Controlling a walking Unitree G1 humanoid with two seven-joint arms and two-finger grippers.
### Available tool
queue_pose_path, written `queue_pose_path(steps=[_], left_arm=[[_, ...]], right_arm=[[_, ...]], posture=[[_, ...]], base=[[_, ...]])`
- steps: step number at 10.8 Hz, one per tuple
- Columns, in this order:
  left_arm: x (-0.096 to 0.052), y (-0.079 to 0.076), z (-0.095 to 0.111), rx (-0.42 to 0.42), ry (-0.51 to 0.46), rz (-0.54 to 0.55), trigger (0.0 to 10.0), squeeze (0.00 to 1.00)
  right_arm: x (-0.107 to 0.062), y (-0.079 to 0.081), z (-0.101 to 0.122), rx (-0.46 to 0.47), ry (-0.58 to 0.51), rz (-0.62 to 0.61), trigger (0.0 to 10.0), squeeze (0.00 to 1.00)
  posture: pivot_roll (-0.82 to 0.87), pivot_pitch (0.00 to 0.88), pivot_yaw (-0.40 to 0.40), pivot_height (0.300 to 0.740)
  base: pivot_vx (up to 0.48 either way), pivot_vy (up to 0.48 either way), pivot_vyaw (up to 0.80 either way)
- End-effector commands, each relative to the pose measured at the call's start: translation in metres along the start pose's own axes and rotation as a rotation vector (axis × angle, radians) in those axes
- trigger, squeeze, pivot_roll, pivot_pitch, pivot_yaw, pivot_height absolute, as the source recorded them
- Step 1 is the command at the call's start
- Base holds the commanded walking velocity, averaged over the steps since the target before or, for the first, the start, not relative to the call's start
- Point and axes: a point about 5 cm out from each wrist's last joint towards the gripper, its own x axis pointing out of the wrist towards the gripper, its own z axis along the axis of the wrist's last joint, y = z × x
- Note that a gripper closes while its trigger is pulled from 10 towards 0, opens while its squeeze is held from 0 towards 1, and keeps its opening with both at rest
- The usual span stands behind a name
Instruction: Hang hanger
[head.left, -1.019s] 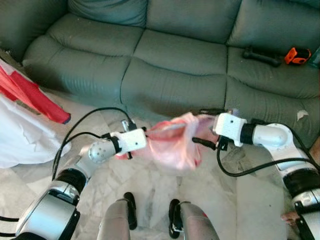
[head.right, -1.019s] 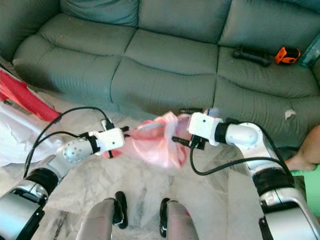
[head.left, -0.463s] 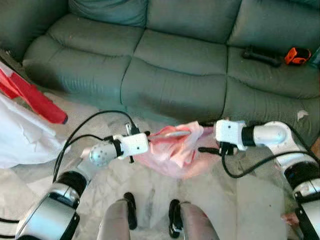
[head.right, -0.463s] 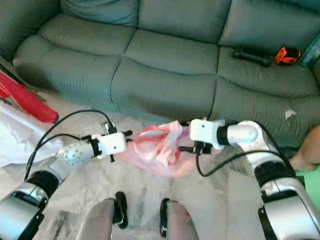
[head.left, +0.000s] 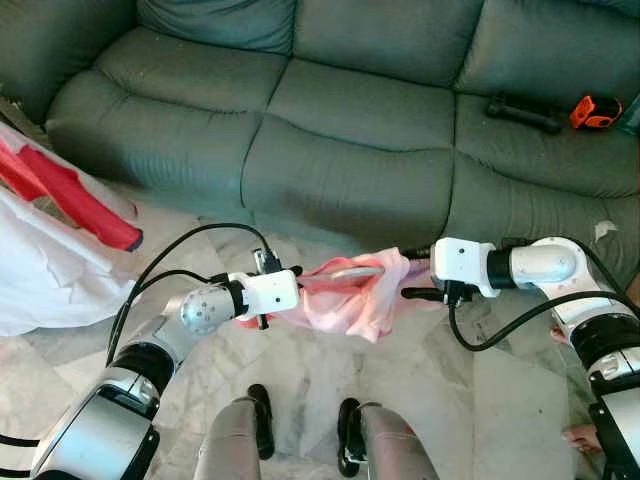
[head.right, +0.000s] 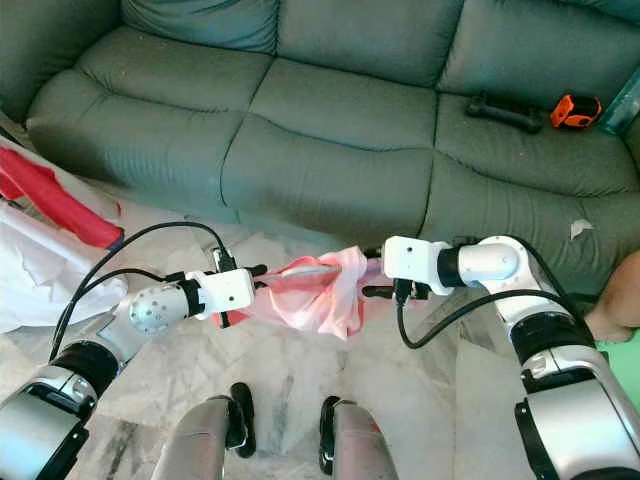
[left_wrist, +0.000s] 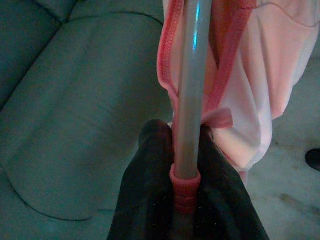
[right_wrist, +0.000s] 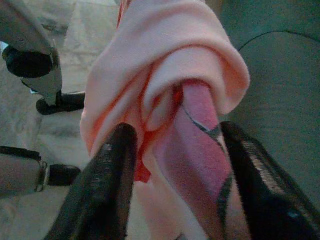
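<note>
Hanging remains undone: left claw (head.left: 297, 283) clamps the hanger (head.left: 345, 271) draped in pink garment (head.left: 360, 297), right claw (head.left: 412, 282) straddling its far end, fingers apart.

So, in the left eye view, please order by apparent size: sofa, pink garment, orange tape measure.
1. Sofa, the largest by far.
2. Pink garment, though it hangs nearer the camera.
3. Orange tape measure, the smallest, lying farther away.

One hanger (head.left: 345, 271), one pink garment (head.left: 355, 298), two tools: left (head.left: 291, 272), right (head.left: 412, 291); one sofa (head.left: 330, 120).
</note>
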Motion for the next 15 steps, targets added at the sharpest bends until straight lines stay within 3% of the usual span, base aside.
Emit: queue_pose_path(steps=[1, 9, 10, 13, 14, 15], left_arm=[[0.0005, -0.0052, 0.0023, 0.004, -0.021, -0.011, 0.2, 0.0], [-0.0005, -0.004, 0.0003, 0.011, -0.009, -0.007, 0.1, 0.0], [-0.0006, -0.0042, 0.0, 0.012, -0.007, -0.008, 0.4, 0.0], [-0.0018, -0.0057, -0.0021, 0.014, 0.001, -0.003, 2.8, 0.0], [-0.0017, -0.0061, -0.0022, 0.008, 0.001, -0.003, 3.1, 0.0], [-0.0016, -0.0073, -0.0023, -0.003, -0.002, -0.013, 3.0, 0.71]], right_arm=[[-0.0026, 0.0029, -0.0037, -0.008, 0.027, 0.047, 0.0, 0.0], [0.0014, 0.0046, -0.0087, -0.01, 0.045, -0.008, 0.0, 0.0], [0.002, 0.0045, -0.0085, -0.012, 0.045, -0.008, 0.0, 0.0], [0.0063, 0.0095, -0.0096, -0.004, 0.04, 0.013, 0.0, 0.0], [0.0063, 0.0099, -0.0096, -0.004, 0.039, 0.015, 0.0, 0.0], [0.0062, 0.0101, -0.0096, -0.004, 0.037, 0.017, 0.0, 0.0]], posture=[[-0.05, 0.256, -0.03, 0.74], [-0.04, 0.249, -0.028, 0.74], [-0.04, 0.249, -0.028, 0.74], [-0.04, 0.25, -0.029, 0.74], [-0.04, 0.249, -0.031, 0.74], [-0.04, 0.25, -0.032, 0.74]], base=[[0.0, 0.0, 0.0], [0.0, 0.0, 0.0], [0.0, 0.0, 0.0], [0.0, 0.0, 0.0], [0.0, 0.0, 0.0], [0.0, 0.0, 0.0]])
